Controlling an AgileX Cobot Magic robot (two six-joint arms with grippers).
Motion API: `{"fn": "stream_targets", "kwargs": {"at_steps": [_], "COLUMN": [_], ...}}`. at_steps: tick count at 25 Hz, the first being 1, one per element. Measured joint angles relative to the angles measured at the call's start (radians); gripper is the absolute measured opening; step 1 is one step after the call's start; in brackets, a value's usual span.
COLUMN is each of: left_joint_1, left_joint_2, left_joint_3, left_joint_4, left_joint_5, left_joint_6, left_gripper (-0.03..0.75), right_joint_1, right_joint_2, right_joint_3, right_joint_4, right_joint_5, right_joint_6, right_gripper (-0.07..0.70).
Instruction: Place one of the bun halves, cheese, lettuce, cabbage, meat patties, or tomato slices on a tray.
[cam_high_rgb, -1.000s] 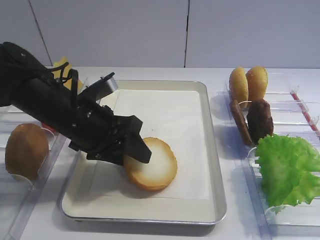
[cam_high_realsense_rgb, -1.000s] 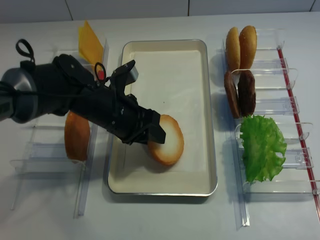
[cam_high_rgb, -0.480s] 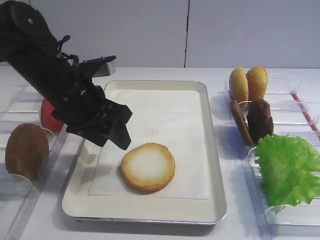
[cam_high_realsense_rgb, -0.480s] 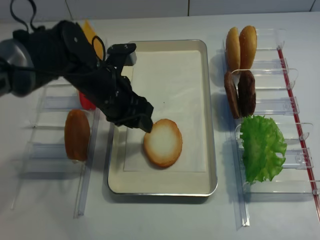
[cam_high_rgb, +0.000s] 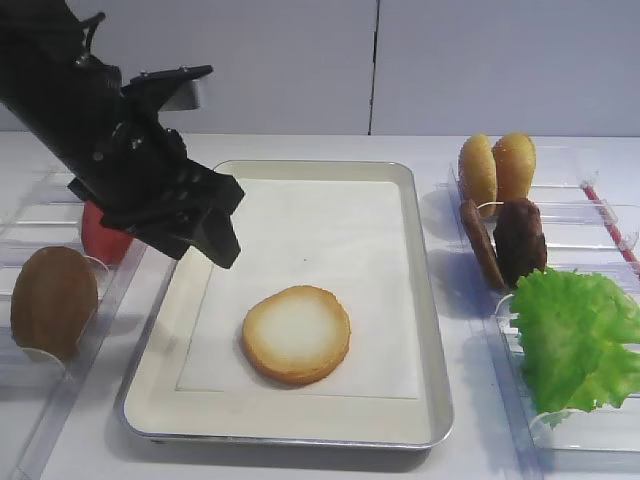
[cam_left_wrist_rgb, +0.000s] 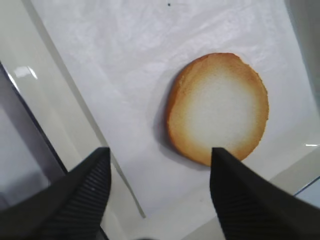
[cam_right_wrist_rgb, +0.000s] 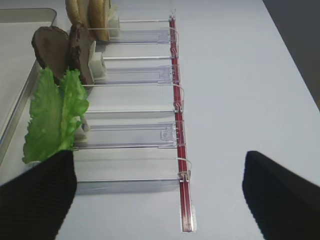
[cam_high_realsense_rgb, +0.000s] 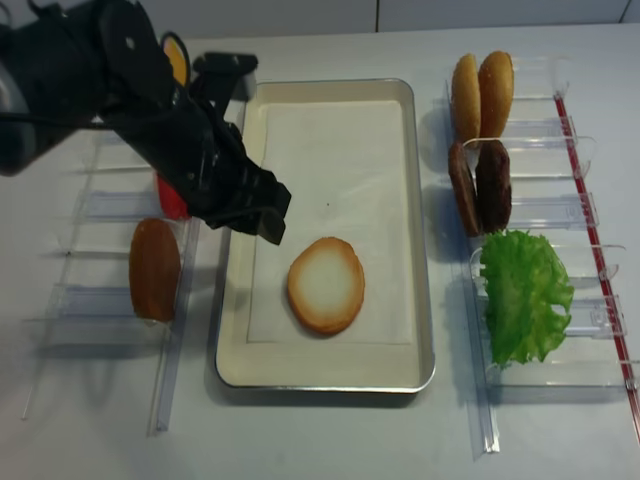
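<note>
A bun half (cam_high_rgb: 297, 334) (cam_high_realsense_rgb: 326, 285) (cam_left_wrist_rgb: 217, 107) lies flat, cut face up, on the paper-lined metal tray (cam_high_rgb: 432, 330) (cam_high_realsense_rgb: 424, 250). My left gripper (cam_high_rgb: 216, 226) (cam_high_realsense_rgb: 270, 212) (cam_left_wrist_rgb: 159, 152) hangs open above the tray's left part, up and to the left of the bun half, holding nothing. My right gripper (cam_right_wrist_rgb: 160, 185) shows only in its wrist view, open over bare table near the end of the right rack, with nothing between its fingers.
On the right, clear racks hold two bun halves (cam_high_rgb: 497, 165) (cam_high_realsense_rgb: 480, 85), meat patties (cam_high_rgb: 505, 240) (cam_right_wrist_rgb: 62, 47) and lettuce (cam_high_rgb: 575, 335) (cam_right_wrist_rgb: 52, 117). The left rack holds a bun half (cam_high_rgb: 50, 300) (cam_high_realsense_rgb: 153, 268) and a red tomato slice (cam_high_rgb: 100, 230).
The left gripper let go of the bun half, opened, then rose and drew back to the left. The bun half now lies flat on the tray.
</note>
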Motion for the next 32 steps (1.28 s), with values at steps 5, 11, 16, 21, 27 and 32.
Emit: {"fn": "stream_targets", "kwargs": {"at_steps": [5,11,16,21,27,32], "left_joint_1": [0.0,0.0,0.0,0.0,0.0,0.0], "left_joint_2": [-0.091,-0.218,-0.336,-0.467,-0.638,-0.873], "left_joint_3": [0.0,0.0,0.0,0.0,0.045,0.242], "left_joint_4": [0.067,0.205,0.351,0.429,0.486,0.49], "left_joint_5": [0.026,0.075,0.169,0.209,0.221,0.17], "left_joint_6": [-0.048,-0.117,-0.199,-0.248,-0.269,-0.27], "left_gripper": [0.424,0.424,0.424,0.424,0.424,0.424], "right_joint_1": [0.0,0.0,0.0,0.0,0.0,0.0], "right_joint_2": [0.0,0.0,0.0,0.0,0.0,0.0], "right_joint_3": [0.0,0.0,0.0,0.0,0.0,0.0], "right_joint_4": [0.0,0.0,0.0,0.0,0.0,0.0], "right_joint_5": [0.0,0.0,0.0,0.0,0.0,0.0], "right_joint_6": [0.0,0.0,0.0,0.002,0.003,0.001], "right_gripper": [0.694,0.694,0.694,0.694,0.694,0.694]}}
